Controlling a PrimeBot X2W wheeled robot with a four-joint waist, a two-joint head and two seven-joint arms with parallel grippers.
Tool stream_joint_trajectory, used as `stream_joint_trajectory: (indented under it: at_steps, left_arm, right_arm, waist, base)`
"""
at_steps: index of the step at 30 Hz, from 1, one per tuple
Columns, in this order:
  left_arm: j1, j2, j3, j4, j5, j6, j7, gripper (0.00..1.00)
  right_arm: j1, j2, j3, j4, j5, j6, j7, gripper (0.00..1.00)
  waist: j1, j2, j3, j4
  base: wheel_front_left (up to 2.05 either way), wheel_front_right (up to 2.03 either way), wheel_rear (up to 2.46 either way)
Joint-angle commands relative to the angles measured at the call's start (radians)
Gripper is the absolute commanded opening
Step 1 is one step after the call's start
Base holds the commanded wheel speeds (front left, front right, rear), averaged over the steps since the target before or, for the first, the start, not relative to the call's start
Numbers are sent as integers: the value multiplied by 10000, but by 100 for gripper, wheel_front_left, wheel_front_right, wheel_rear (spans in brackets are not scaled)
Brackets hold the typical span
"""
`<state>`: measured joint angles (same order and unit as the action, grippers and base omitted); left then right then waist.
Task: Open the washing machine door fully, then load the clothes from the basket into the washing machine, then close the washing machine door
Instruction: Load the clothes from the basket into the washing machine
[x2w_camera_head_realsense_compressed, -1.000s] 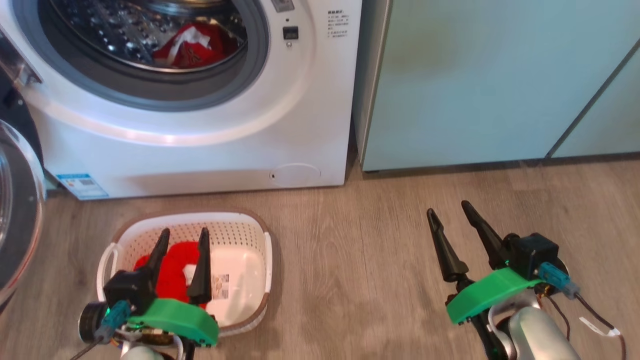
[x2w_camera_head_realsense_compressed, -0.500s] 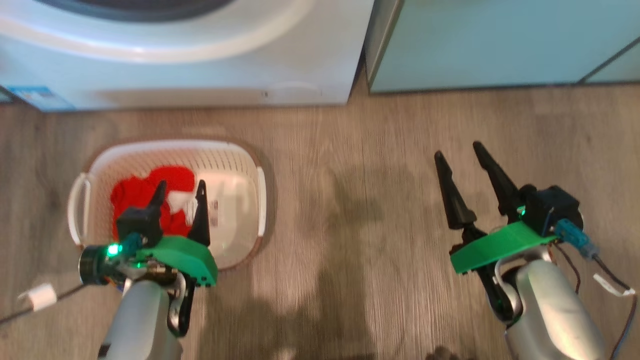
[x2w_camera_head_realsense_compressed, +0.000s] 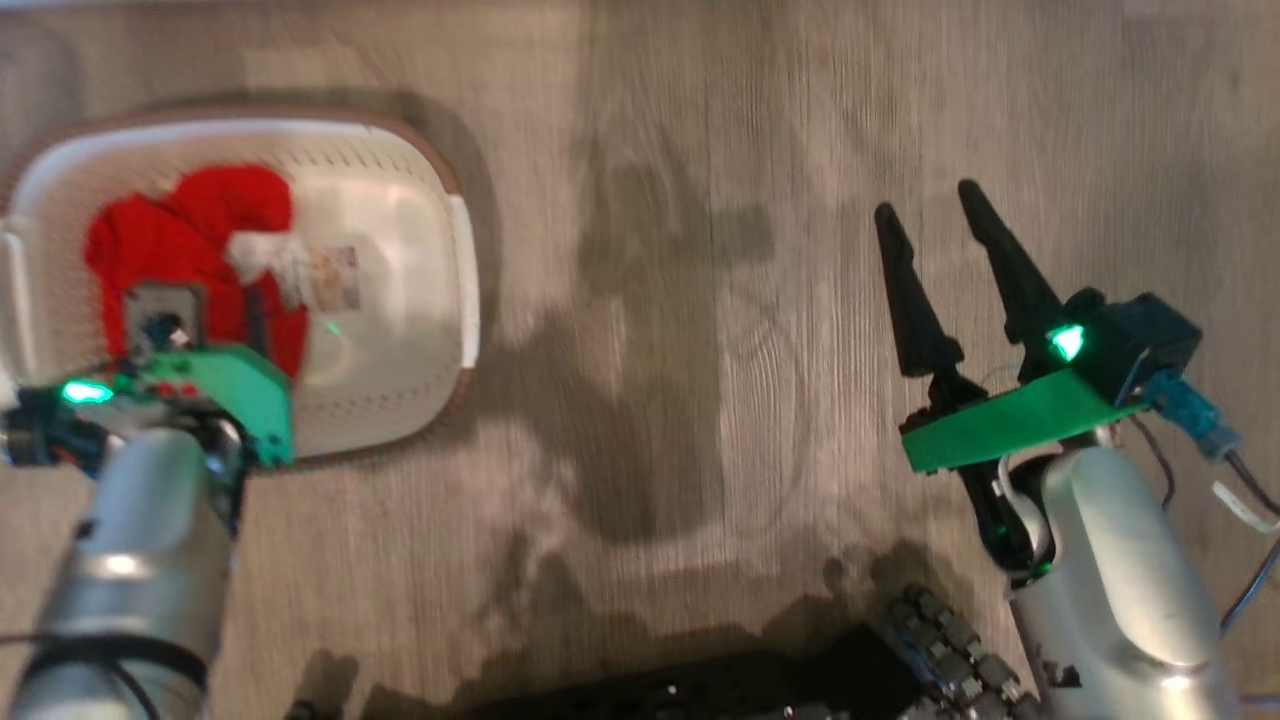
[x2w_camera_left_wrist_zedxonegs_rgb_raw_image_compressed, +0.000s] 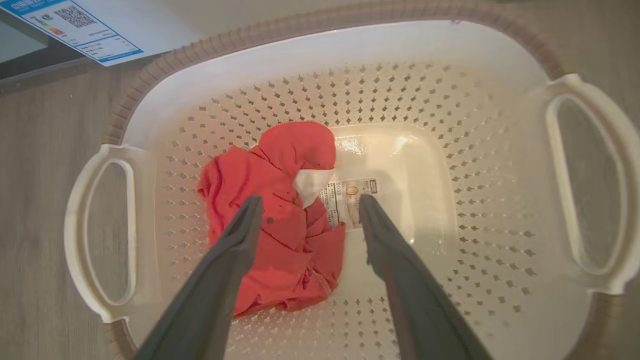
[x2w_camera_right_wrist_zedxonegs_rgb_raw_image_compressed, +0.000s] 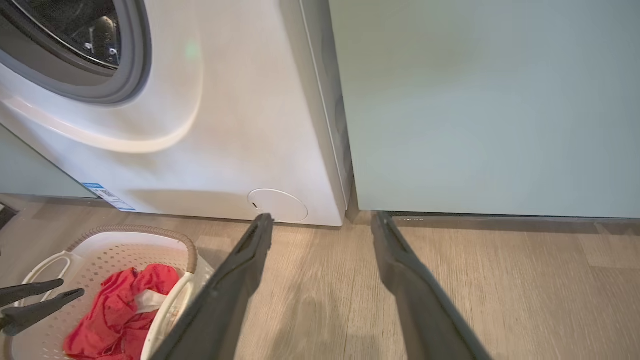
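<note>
Risk, we judged: our left gripper (x2w_camera_left_wrist_zedxonegs_rgb_raw_image_compressed: 310, 199), jaws spread above the red garment (x2w_camera_left_wrist_zedxonegs_rgb_raw_image_compressed: 280, 150) in the white basket (x2w_camera_left_wrist_zedxonegs_rgb_raw_image_compressed: 320, 47), might pinch only an edge and drop it; our right gripper (x2w_camera_head_realsense_compressed: 928, 198) gaped empty.

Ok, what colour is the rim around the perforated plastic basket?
Brown, a ribbed band around the white perforated plastic basket; the left wrist view shows it best.

The basket (x2w_camera_left_wrist_zedxonegs_rgb_raw_image_compressed: 350, 45) stands open on top, its sides hemming in the clothes (x2w_camera_left_wrist_zedxonegs_rgb_raw_image_compressed: 280, 165); wide bare floor (x2w_camera_head_realsense_compressed: 700, 300) lies to its right.
</note>
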<state>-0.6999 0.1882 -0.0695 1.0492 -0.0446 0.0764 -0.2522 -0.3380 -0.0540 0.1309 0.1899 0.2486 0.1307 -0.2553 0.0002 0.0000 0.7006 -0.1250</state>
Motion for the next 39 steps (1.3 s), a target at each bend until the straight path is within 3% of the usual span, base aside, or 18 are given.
stream_joint_trajectory:
  at_steps: [1,5,9,21,28,39]
  left_arm:
    - [-136,468,202,76,47,81,-90,100]
    - [-1010,951,-9,1163,230,-85,131,100]
    - [-1610,1413,-334,1849,565,59,597,100]
    - [-2653,2178,-944,2296,993,169,1641,100]
    - [-2860,2386,-1162,2361,1051,199,2034,100]
    - [-3233,2197,-1781,2397,1291,-171,2730,100]
  right_arm:
    - [99,38,185,-323,71,0,-65,100]
    - [-40,38,206,-423,207,0,-65,100]
    - [-168,38,324,-520,323,0,-65,100]
    - [-532,38,435,-860,613,0,-65,100]
    - [-608,38,519,-972,718,0,-65,100]
    - [-465,38,628,-1065,593,0,-65,100]
  waist:
    - [-2,0,812,-352]
    - [-2,0,1410,-507]
    - [-2,0,1898,-645]
    - [-2,0,2930,-934]
    - [-2,0,3269,-1046]
    - [-2,0,3505,-917]
  base:
    - [0,0,0]
    - [0,0,0]
    - [0,0,0]
    - [0,0,0]
    - [0,0,0]
    - [0,0,0]
